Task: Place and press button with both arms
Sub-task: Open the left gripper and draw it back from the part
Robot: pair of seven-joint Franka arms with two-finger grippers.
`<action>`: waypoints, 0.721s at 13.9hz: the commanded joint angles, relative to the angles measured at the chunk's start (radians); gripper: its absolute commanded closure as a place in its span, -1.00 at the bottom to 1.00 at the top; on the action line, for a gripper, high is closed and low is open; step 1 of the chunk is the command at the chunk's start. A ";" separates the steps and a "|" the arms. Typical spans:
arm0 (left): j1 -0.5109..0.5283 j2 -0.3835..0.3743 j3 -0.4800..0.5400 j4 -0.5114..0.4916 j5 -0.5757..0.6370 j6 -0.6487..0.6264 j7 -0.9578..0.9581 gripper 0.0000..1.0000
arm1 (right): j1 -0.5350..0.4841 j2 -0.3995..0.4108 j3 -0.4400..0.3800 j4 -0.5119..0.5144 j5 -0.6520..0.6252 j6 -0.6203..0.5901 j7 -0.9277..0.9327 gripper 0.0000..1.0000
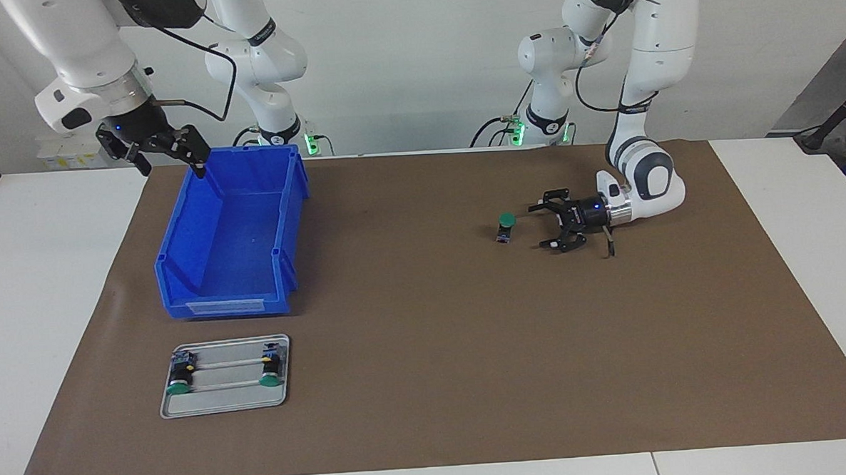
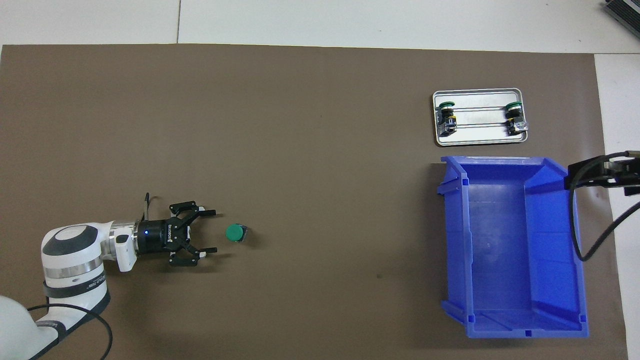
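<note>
Your button (image 1: 507,224) stands free on the brown mat (image 1: 429,380) toward the left arm's end of the bench, green cap up, nothing touching it. Judge it light, hard and rigid, with a smooth round cap that could slip between fingers and a small footprint that could tip under a sideways nudge; if you must regrip, take the black body below the cap, and press straight down on the cap's centre. The left gripper (image 1: 549,225) lies low over the mat just beside the button, pointing at it, its fingers spread wide and holding nothing; the forearm slopes steeply down to the mat from a raised elbow. The right gripper (image 1: 169,156) hangs high by the corner of the blue bin (image 1: 182,276) farthest from the robots at the right arm's end, fingers spread and empty; that arm waits. 2 more buttons lie on their sides in the metal tray (image 1: 223,405), which sits just beside the bin and farther from the robots, near the mat's corner. Placing looks done; the press looks still to come.
</note>
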 commanded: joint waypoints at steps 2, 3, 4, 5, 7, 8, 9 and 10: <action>0.064 -0.008 0.002 0.177 0.149 -0.106 -0.290 -0.98 | -0.008 -0.025 -0.002 -0.029 0.001 0.014 0.002 -1.00; 0.064 -0.020 0.002 0.259 0.215 -0.134 -0.423 -0.98 | -0.008 -0.025 -0.002 -0.029 0.001 0.014 0.002 -1.00; 0.062 -0.026 -0.001 0.354 0.275 -0.171 -0.557 -0.98 | -0.006 -0.025 -0.002 -0.029 0.001 0.014 0.002 -1.00; 0.059 -0.019 -0.003 0.445 0.295 -0.221 -0.669 -0.98 | -0.008 -0.025 -0.002 -0.029 0.001 0.014 0.002 -1.00; 0.035 -0.025 -0.011 0.560 0.326 -0.245 -0.858 -0.99 | -0.008 -0.025 -0.002 -0.029 0.001 0.014 0.002 -1.00; 0.006 -0.031 -0.021 0.606 0.378 -0.239 -0.968 -0.99 | -0.008 -0.025 -0.002 -0.029 0.001 0.014 0.002 -1.00; -0.038 -0.054 -0.034 0.663 0.448 -0.235 -1.092 -0.99 | -0.008 -0.025 -0.002 -0.029 0.001 0.014 0.002 -1.00; -0.091 -0.065 -0.035 0.711 0.520 -0.231 -1.204 -0.99 | -0.008 -0.025 -0.002 -0.029 0.001 0.014 0.002 -1.00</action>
